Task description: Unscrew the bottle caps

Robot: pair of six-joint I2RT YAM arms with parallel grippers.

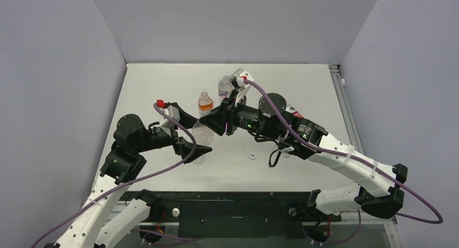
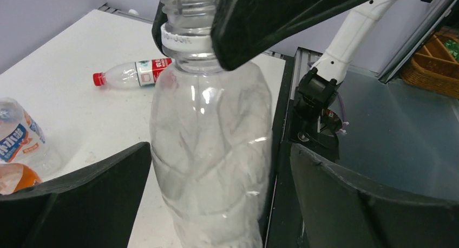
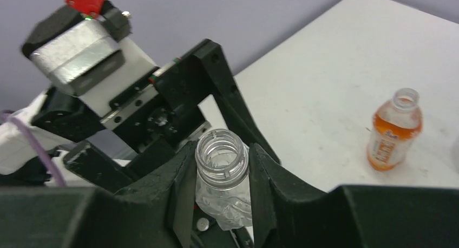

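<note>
A clear bottle (image 1: 201, 130) is held up in the air above the table, its mouth open and capless. My left gripper (image 1: 201, 142) is open around its body (image 2: 211, 150), with a gap on the right side. My right gripper (image 3: 222, 167) is shut on the bottle's neck (image 3: 222, 150) from the side. One whitish cap (image 1: 252, 155) lies loose on the table under my right arm. A red cap (image 2: 98, 78) is still on a clear bottle lying on its side. The other caps are not visible.
An orange bottle (image 1: 205, 103) stands open-mouthed behind the held bottle, also in the right wrist view (image 3: 394, 130). A clear blue-labelled bottle (image 1: 224, 87) stands behind it. The black base rail (image 1: 227, 210) runs along the near edge.
</note>
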